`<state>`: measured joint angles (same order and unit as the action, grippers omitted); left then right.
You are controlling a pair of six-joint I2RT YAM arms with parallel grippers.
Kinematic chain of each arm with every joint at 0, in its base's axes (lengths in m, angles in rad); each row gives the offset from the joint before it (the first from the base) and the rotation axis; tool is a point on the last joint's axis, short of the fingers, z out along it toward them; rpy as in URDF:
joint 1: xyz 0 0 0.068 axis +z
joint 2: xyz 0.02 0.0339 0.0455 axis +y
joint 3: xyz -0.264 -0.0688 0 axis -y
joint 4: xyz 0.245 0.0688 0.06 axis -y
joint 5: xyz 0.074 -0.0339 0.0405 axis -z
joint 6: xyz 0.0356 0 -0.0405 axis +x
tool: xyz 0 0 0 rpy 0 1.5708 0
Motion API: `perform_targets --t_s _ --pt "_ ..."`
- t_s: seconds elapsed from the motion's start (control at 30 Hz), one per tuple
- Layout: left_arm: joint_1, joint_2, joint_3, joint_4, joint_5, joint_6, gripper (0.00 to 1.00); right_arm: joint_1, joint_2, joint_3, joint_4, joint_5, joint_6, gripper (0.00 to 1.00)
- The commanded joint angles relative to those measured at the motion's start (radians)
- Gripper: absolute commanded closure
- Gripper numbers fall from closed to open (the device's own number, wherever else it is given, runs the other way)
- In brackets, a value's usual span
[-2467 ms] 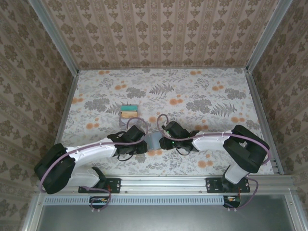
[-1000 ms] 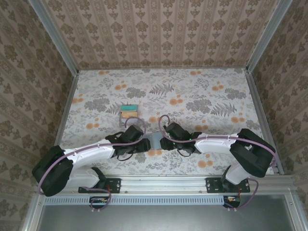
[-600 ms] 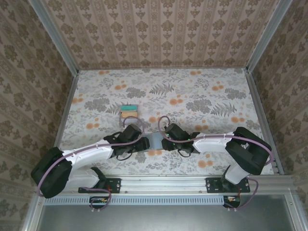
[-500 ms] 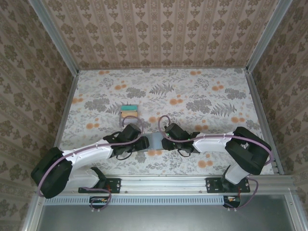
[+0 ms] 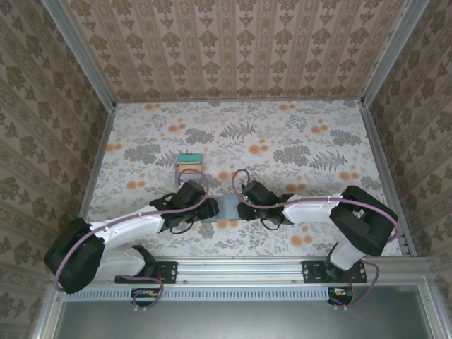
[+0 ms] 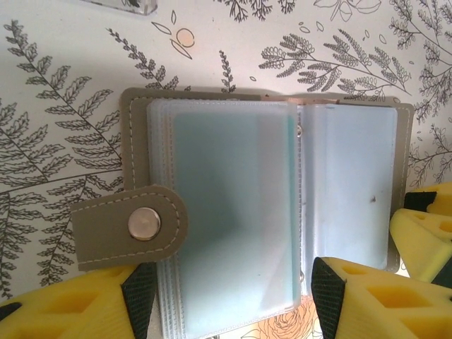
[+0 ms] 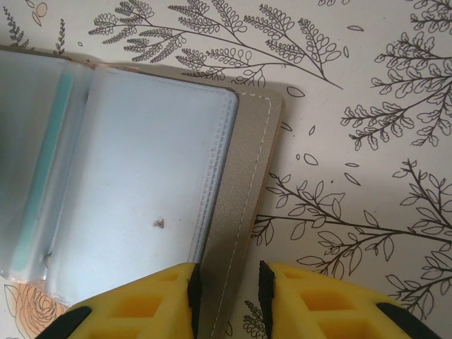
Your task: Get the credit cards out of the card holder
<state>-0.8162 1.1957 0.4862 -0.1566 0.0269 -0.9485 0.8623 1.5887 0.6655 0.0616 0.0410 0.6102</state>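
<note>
Steadying the holder [image 5: 224, 206] comes first: your right gripper [image 7: 227, 272] sits nearly closed at its right cover, grip unclear. Your left gripper [image 6: 229, 279], open, straddles its left page; pinch the teal card [image 6: 233, 212] alone.

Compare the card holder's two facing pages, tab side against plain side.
The tab-side page shows a teal card through its plastic; the plain-side page looks empty. The plain-side page bears a small dark speck; the tab-side page has none. Both are frosted plastic sleeves.

Both arms bend inward, left hand [image 6: 233, 293] spread wide, right hand [image 7: 229, 293] narrowly parted.
</note>
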Motion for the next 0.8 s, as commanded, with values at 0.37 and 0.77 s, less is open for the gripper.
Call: perform_targets --t_s 0.37,0.77 --pt "0.015 0.05 0.008 0.054 0.024 0.028 0.37 0.002 0.06 -0.006 0.02 -0.043 0.024 0.68" --pt "0.011 0.09 -0.006 0.139 0.092 0.024 0.39 0.004 0.068 -0.006 0.03 -0.049 0.028 0.68"
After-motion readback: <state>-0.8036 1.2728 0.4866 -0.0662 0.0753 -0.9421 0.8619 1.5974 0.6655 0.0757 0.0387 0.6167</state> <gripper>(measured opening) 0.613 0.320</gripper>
